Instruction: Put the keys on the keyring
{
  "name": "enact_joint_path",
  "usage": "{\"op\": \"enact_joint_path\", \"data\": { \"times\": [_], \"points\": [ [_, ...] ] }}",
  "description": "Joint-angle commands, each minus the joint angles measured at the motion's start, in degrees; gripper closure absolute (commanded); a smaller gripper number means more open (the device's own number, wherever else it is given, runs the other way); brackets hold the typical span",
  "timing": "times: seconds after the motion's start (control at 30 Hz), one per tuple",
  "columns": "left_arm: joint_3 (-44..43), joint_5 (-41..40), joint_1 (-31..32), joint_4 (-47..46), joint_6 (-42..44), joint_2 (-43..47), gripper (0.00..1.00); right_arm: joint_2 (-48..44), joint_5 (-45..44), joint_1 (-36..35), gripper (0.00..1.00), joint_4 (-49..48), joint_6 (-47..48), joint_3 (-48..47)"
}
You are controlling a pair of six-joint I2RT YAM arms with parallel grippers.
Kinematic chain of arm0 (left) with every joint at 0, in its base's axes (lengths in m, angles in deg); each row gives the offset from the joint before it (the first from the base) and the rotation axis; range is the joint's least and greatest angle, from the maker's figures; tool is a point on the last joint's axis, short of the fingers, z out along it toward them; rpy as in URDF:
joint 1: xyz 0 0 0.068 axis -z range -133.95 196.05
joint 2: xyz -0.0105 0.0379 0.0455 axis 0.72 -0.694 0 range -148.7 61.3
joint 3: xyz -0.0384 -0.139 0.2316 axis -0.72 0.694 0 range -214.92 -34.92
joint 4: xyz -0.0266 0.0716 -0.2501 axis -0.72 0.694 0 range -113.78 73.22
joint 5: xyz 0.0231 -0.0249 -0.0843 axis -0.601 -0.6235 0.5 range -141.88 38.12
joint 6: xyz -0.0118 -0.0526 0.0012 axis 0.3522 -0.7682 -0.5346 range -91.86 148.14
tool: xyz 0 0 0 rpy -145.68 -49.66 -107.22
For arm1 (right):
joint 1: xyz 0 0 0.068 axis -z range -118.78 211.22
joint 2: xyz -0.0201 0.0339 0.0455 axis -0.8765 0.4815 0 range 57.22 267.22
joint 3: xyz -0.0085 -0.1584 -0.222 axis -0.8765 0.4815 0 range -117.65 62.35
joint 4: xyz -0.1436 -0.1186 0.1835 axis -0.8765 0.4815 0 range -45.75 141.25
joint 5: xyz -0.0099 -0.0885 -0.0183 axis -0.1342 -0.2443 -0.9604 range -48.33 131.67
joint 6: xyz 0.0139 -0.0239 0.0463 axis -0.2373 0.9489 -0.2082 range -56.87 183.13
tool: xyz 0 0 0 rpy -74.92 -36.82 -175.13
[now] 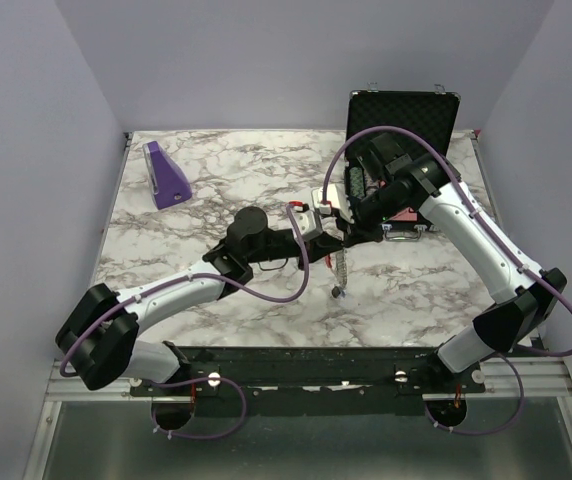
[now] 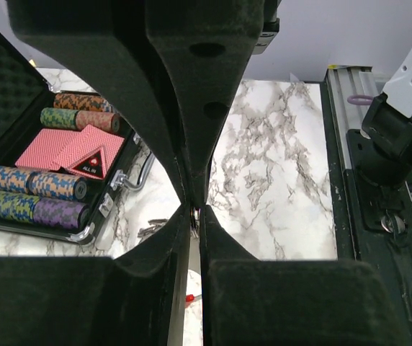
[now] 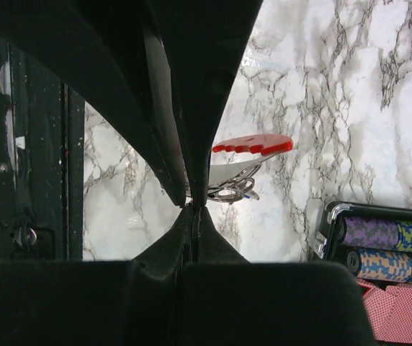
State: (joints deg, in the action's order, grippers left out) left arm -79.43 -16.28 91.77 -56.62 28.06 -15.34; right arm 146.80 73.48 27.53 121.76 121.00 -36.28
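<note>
two robot arms met above a white marbled table (image 1: 216, 180), just in front of an open black case of poker chips (image 1: 401, 110). the right gripper (image 3: 191, 205) was pinched fully shut, apparently on the keyring (image 3: 253, 146), a red curved clip with a silver ring, held in the air at its tips. tiny metal keys (image 3: 231, 193) bunched against that ring. the left gripper (image 2: 195, 209) was narrow, its tips nipping a small silver piece (image 2: 194, 211); key or ring, i could not tell. the step seemed to be threading. it would go best with the right arm steady and the left making slow, small moves, grip firm so nothing dropped beside the case.
</note>
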Motion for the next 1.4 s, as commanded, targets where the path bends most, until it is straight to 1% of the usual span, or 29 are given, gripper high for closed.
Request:
{"op": "enact_joint_path", "data": {
  "times": [0.0, 0.1, 0.4, 0.47, 0.57, 0.63, 0.67, 0.73, 0.8, 1.1, 1.17, 1.3, 1.37],
  "points": [
    [-2.68, -0.61, 1.22, 5.67, 2.97, -0.88, 0.83, -0.20, 1.59, -0.32, 1.00, 3.78, -0.47, -1.30],
    [-3.04, -1.67, 1.31, 7.26, 3.68, -0.97, 0.81, -0.37, 1.67, -0.23, 1.00, 3.78, -0.65, -1.22],
    [-3.65, -3.07, 1.40, 9.90, 5.09, -1.14, 0.82, -0.72, 1.67, -0.23, 1.00, 3.87, -0.56, -0.78],
    [-3.56, -2.99, 1.40, 9.81, 5.09, -0.97, 0.84, -0.81, 1.76, -0.23, 1.00, 3.78, -0.74, -0.69],
    [-3.65, -2.02, 1.48, 9.29, 4.91, -0.70, 0.99, -0.81, 2.11, -0.23, 1.00, 3.78, -0.65, -0.51],
    [-3.91, -1.93, 1.48, 9.02, 4.12, -0.53, 0.99, -0.81, 2.29, -0.32, 1.00, 3.78, -0.74, -0.51],
    [-4.09, -2.02, 1.40, 9.02, 3.68, -0.53, 0.98, -0.90, 2.20, -0.32, 1.00, 3.78, -0.74, -0.34],
    [-4.09, -2.37, 1.40, 8.58, 2.98, -0.26, 0.89, -0.90, 2.20, -0.32, 1.00, 3.87, -0.83, -0.07],
    [-3.57, -2.55, 1.57, 7.53, 2.01, 0.17, 0.85, -0.99, 2.37, -0.23, 1.00, 3.78, -0.82, -0.07],
    [-3.74, -2.46, 1.48, 6.82, 0.52, 1.06, 0.84, -0.99, 2.64, -0.32, 1.00, 3.78, -0.83, 0.54],
    [-3.74, -2.55, 1.40, 6.74, 0.52, 1.23, 0.83, -1.16, 2.64, -0.32, 1.00, 3.87, -0.83, 0.46],
    [-2.78, -3.16, 1.48, 5.60, 0.34, 1.84, 0.77, -1.25, 2.47, -0.32, 1.00, 3.87, -0.91, 0.72],
    [-2.60, -3.16, 1.48, 5.24, 0.34, 2.20, 0.77, -1.34, 2.55, -0.32, 1.00, 3.78, -0.83, 0.90]
  ]
}}
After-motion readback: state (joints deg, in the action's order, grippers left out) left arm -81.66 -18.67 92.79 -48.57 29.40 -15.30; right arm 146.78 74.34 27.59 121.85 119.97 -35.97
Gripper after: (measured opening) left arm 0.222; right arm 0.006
